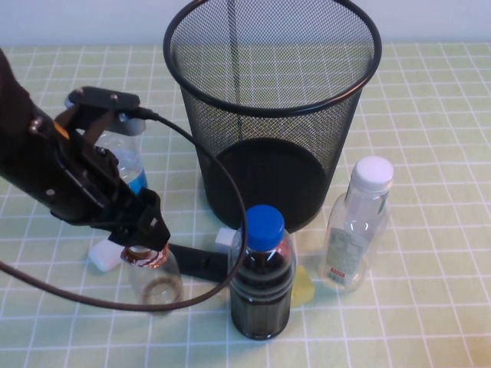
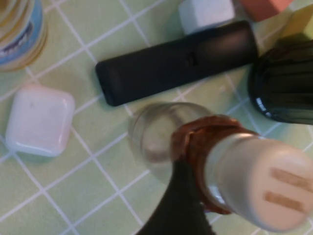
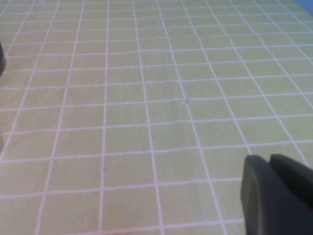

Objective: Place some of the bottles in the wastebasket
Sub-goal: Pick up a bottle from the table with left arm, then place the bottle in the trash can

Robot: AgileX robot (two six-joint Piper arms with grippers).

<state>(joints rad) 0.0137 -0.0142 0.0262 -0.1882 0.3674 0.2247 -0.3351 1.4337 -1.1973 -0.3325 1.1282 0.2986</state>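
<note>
Left hand (image 1: 142, 239) is clamped on the brown neck of the small squat clear plastic bottle (image 1: 156, 277), upright on the green checked tabletop (image 1: 430, 115) front-left of the tall black wire-mesh wastebasket (image 1: 272, 115); grasp step, next needs lift & carry over rim; right hand (image 3: 276, 193) is off to the side w/ fingers seemingly together.

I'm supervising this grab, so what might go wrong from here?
The left tool grips only the neck of the small bottle, so the bottle may swing or slip when lifted. The dark bottle stands close beside it and might be knocked over. The wastebasket rim sits high, so a low carry could hit the mesh. The right tool hovers over bare tablecloth.
</note>
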